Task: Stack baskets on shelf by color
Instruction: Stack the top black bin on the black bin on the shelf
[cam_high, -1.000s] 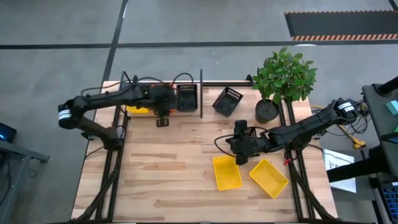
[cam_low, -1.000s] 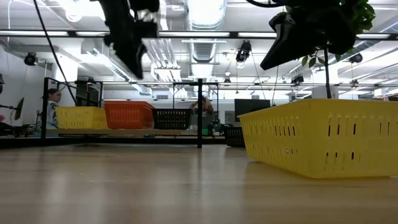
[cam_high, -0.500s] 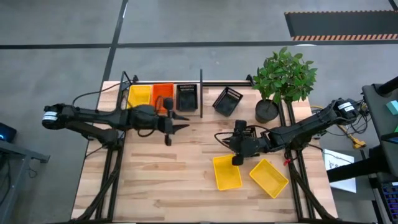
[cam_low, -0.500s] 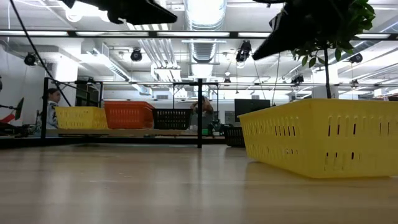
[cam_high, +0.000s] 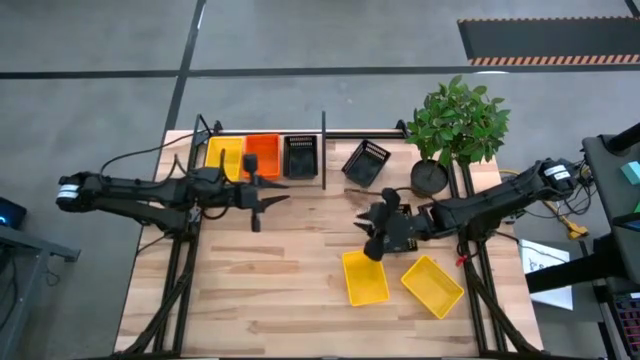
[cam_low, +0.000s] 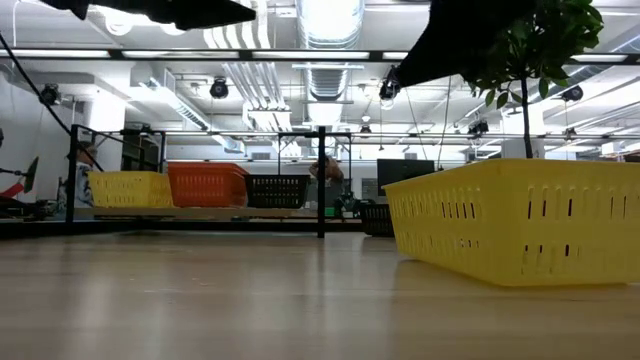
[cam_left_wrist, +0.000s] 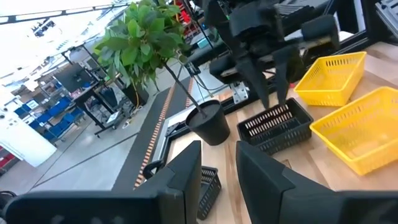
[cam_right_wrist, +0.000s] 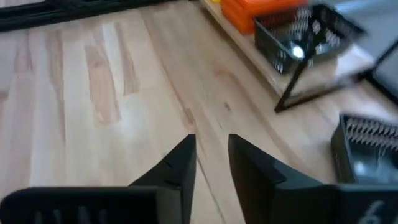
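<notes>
The shelf runs along the table's far edge. On it, left of the divider post, a yellow basket, an orange basket and a black basket stand side by side. Another black basket lies askew right of the post. Two yellow baskets rest on the tabletop. A third black basket lies below my right gripper, which hovers open and empty. My left gripper is open and empty, in front of the shelf.
A potted plant stands in a black pot at the far right, close behind my right arm. Bare slatted wood spreads over the table's near left. Beyond the table the low view shows a workshop room.
My left gripper has drawn back from the shelf toward the near edge, leaving the orange basket in view between the yellow and black ones. My right gripper has shifted from the yellow basket's far edge a little toward the far edge.
</notes>
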